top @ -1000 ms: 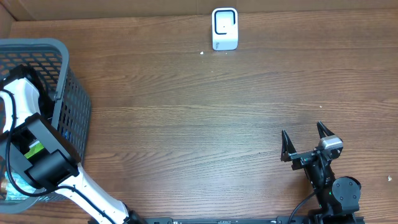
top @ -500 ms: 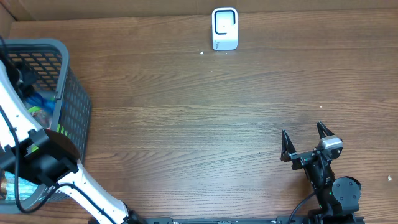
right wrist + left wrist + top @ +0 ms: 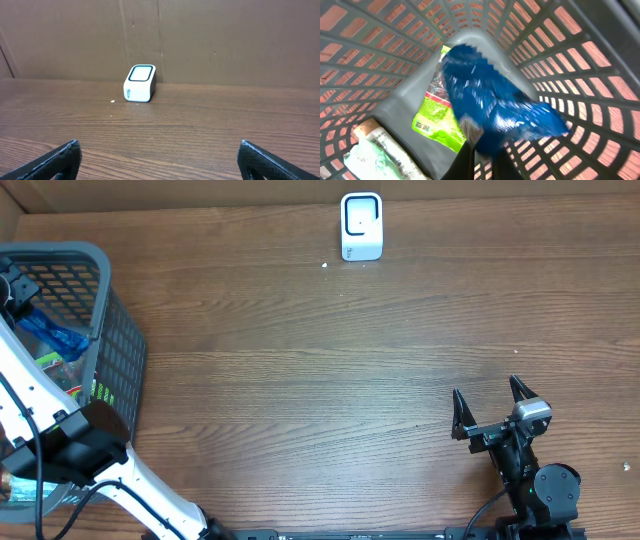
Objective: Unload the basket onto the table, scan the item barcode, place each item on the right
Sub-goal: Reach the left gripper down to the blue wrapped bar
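Item under inspection: a blue crinkled packet (image 3: 495,110), found inside the grey basket (image 3: 120,370), up against the basket's lattice wall. The left gripper (image 3: 477,167) was clamped on the packet's lower edge, jaws closed tight with the film pinched between them. From overhead, the packet lay in the far half of the basket with the left arm reaching in over the basket's near rim. Whether the packet touched the basket floor could not be determined.

Other basket contents: a green packet (image 3: 437,115) lay flat on the floor, partly covered by the blue packet in the left wrist view. A pale mint packet (image 3: 375,155) with a tan end lay in the corner of the basket beside the green one. No barcode on the blue packet could be made out.

Outside the basket: the white scanner (image 3: 361,225) stood upright on the wooden table (image 3: 300,380), well apart from the basket, to its right and at the table's far edge against the cardboard backing. The right gripper (image 3: 485,386) was farther right of the basket again, at the near edge, jaws spread wide and holding nothing, pointed toward the scanner
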`<act>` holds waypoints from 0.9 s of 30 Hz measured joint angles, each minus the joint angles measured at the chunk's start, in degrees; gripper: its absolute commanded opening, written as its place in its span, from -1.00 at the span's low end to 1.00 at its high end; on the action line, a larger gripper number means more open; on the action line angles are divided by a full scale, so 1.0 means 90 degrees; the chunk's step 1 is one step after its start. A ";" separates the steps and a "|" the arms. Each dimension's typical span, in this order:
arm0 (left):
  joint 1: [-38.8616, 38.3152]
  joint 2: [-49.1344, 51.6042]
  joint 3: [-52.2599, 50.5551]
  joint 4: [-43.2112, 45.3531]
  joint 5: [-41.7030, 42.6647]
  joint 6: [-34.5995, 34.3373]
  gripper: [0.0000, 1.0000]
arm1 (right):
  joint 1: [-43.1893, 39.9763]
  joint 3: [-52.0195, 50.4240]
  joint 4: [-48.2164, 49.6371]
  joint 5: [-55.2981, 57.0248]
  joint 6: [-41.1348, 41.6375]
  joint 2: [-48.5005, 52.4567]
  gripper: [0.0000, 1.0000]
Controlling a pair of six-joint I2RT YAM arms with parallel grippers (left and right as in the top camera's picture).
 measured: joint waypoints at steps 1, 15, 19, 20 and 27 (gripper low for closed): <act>0.0000 -0.0095 0.0000 0.0007 0.0005 0.0000 -0.92 | 0.0000 0.0000 0.0005 0.0000 0.0000 0.0000 1.00; 0.0000 -0.2348 0.0170 0.0019 0.0027 -0.0039 0.32 | 0.0000 0.0000 0.0007 0.0000 0.0002 0.0000 1.00; 0.0000 -0.2278 -0.0522 0.0017 -0.0090 -0.0398 0.47 | 0.0000 0.0000 0.0002 0.0000 0.0000 0.0000 1.00; 0.0000 -0.2227 -0.0818 0.0114 -0.0143 -0.0559 0.46 | 0.0000 0.0000 0.0002 0.0005 -0.0002 0.0000 1.00; 0.0007 -0.2118 -0.2905 0.1331 -0.0182 -0.1163 0.45 | 0.0000 0.0000 0.0002 0.0000 0.0000 0.0000 1.00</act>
